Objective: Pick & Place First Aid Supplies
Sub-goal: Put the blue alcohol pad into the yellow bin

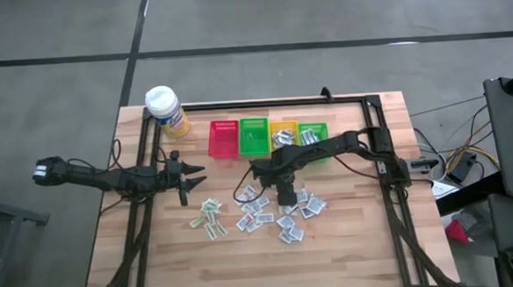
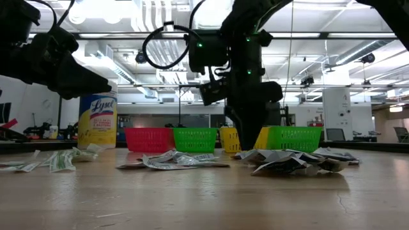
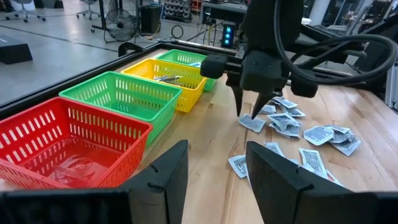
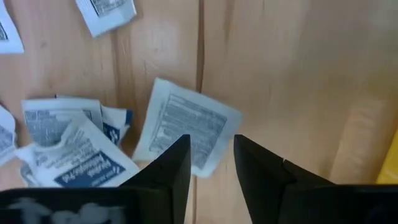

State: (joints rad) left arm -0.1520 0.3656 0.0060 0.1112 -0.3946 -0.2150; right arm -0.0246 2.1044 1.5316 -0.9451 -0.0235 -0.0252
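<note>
We find a few packets [image 1: 284, 138] in the yellow basket [image 1: 283, 127]; most lie at the table [image 1: 358, 244] centre. Right gripper [image 1: 285, 197] jaws apart over one packet [image 4: 186, 134]; left gripper [image 1: 191, 175] apart, empty.

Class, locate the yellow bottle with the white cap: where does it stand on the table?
In the high view, the yellow bottle with the white cap stands upright at the table's far left corner, just left of the red plastic basket.
</note>
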